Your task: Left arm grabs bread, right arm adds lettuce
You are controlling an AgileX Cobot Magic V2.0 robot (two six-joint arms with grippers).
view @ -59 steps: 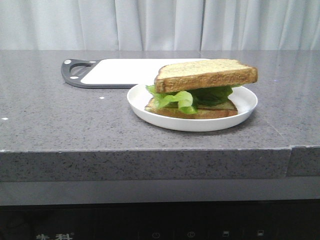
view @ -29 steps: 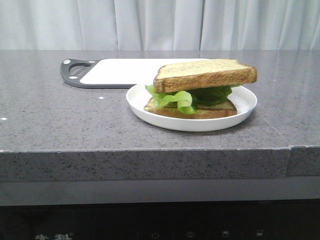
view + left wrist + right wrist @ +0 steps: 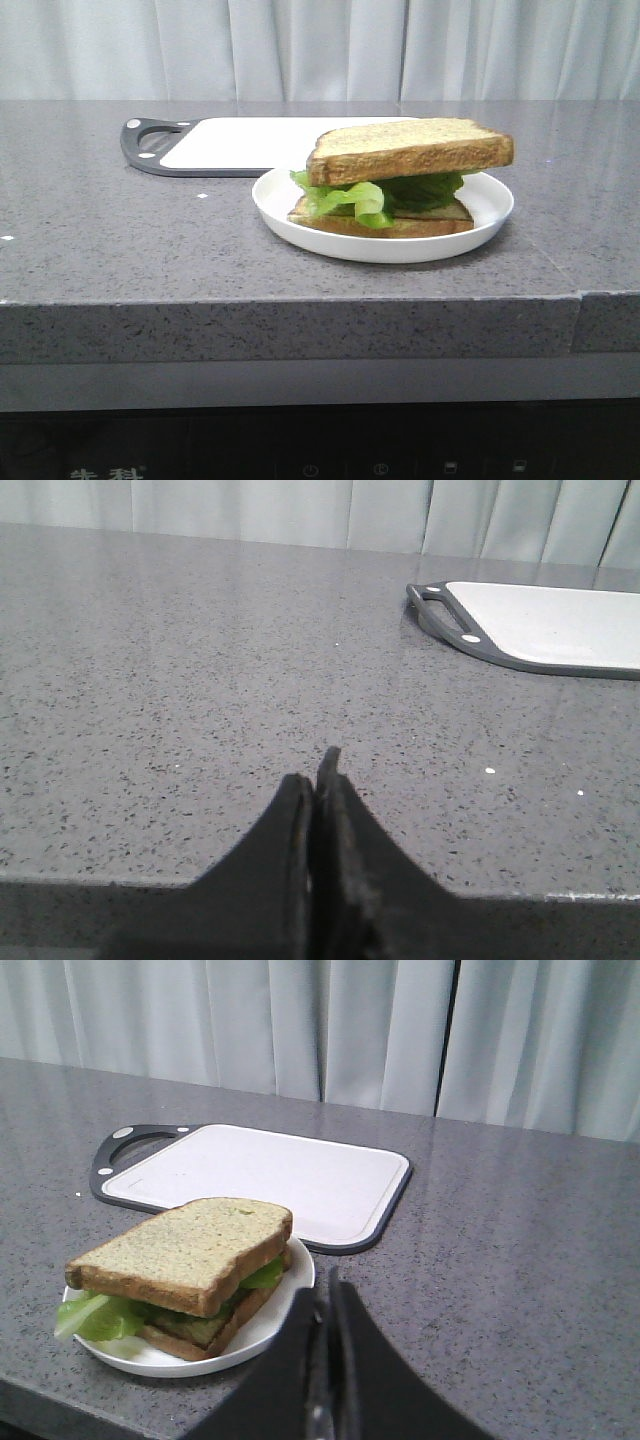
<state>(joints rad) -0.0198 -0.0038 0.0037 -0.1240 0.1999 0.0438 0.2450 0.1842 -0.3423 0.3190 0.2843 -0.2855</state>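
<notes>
On the white plate [image 3: 490, 205] [image 3: 290, 1305] lies a stacked sandwich. The thick bread [image 3: 410, 148] [image 3: 180, 1250] is its top slice, resting tilted on the green lettuce [image 3: 350, 197] [image 3: 95, 1318], with a thinner slice [image 3: 400, 226] underneath. Neither arm shows in the front view. My left gripper [image 3: 318, 780] is shut and empty over bare counter, far from the plate. My right gripper [image 3: 325, 1295] is shut and empty, just beside the plate's rim on the side away from the lettuce's loose end.
A white cutting board [image 3: 260, 140] [image 3: 270, 1175] [image 3: 560, 625] with a dark rim and handle lies behind the plate. The grey speckled counter [image 3: 120, 240] ends in a front edge close to the camera. Pale curtains hang behind.
Nothing in the scene has moved; the front view has only shifted by a pixel or two.
</notes>
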